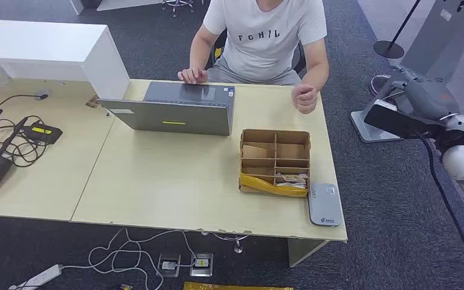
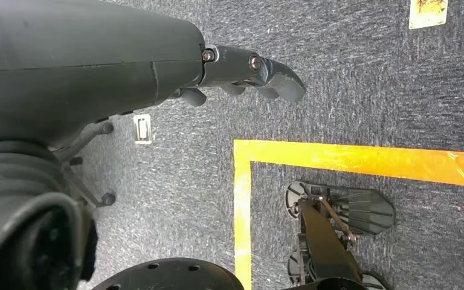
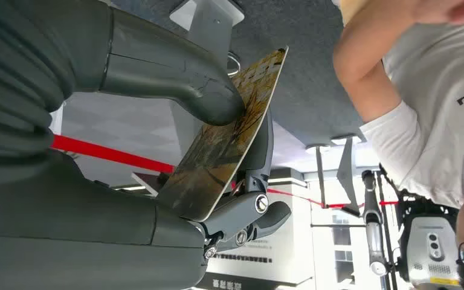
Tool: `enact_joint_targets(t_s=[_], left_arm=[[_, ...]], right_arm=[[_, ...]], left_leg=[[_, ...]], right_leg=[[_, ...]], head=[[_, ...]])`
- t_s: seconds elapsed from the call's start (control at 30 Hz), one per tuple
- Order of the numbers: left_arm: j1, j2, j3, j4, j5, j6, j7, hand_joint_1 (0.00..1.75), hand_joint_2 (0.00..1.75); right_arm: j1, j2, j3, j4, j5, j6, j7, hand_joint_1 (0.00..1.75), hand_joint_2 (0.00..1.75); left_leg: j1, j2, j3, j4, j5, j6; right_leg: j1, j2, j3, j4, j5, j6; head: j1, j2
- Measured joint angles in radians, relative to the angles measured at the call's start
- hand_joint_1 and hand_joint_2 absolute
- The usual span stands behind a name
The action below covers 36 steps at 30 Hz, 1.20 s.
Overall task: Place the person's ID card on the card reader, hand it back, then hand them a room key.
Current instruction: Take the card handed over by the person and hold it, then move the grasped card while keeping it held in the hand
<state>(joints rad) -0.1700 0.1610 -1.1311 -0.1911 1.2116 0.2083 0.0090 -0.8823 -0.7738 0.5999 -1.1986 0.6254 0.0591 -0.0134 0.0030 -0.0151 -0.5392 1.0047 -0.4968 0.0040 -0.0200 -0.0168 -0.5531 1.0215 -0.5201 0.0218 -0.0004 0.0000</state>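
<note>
**Right hand holds a card off the table's right side; person seated at far edge**

Card: thin, flat, printed with a yellow-brown picture and a pale edge. In the right wrist view the card (image 3: pixel 226 142) is pinched between the thick grey thumb on one face and darker fingers (image 3: pixel 260 145) on the other, so the right hand (image 3: pixel 217 157) is gripping it. In the head view the right hand (image 1: pixel 420 99) is raised off the right side of the table, well apart from the reader; the card itself cannot be made out there.

Left hand (image 2: pixel 241 72): hangs over dark carpet with yellow floor tape; fingers nearly straight, nothing in them.

Card reader (image 1: pixel 325 204): grey, flat, at the near right corner of the table (image 1: pixel 175 181), just beside the cardboard box (image 1: pixel 275 162). Box is divided into compartments; cards lie in the near right one, yellow tape across its near wall.

Surroundings: grey laptop (image 1: pixel 178 109) at the far edge, lid towards the robot. A person (image 1: pixel 266 39) in a white T-shirt sits behind it, one hand at the laptop, the other hand (image 1: pixel 305 96) raised over the table's far right corner. Black devices and cables (image 1: pixel 12 145) lie on the table's left part.
</note>
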Motion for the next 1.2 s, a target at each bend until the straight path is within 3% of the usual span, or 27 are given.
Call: enact_joint_targets(t_s=[0.37,0.77,1.2], left_arm=[[0.000,0.000,0.000,0.000,0.000,0.008,0.002,0.00,0.00],[0.001,0.000,0.000,0.000,-0.001,0.012,0.014,0.00,0.00],[0.001,-0.002,0.000,0.000,0.008,0.040,0.032,0.00,0.00]], right_arm=[[0.051,0.024,0.004,0.000,0.005,-0.013,-0.012,1.75,1.75],[0.191,0.015,0.002,-0.031,-0.036,-0.030,0.023,1.75,1.75],[0.444,-0.013,-0.006,-0.180,-0.088,-0.067,0.080,1.75,1.75]], left_leg=[[0.000,0.000,0.000,0.000,0.000,0.000],[0.000,0.000,0.000,0.000,0.000,0.000],[0.001,0.001,0.001,0.000,-0.001,-0.001]], right_leg=[[0.000,0.000,0.000,0.000,0.000,0.000],[0.000,0.000,0.000,0.000,0.000,0.000],[0.001,0.001,0.000,0.000,0.000,0.000]], head=[[0.000,0.000],[0.000,0.000],[0.000,0.000]])
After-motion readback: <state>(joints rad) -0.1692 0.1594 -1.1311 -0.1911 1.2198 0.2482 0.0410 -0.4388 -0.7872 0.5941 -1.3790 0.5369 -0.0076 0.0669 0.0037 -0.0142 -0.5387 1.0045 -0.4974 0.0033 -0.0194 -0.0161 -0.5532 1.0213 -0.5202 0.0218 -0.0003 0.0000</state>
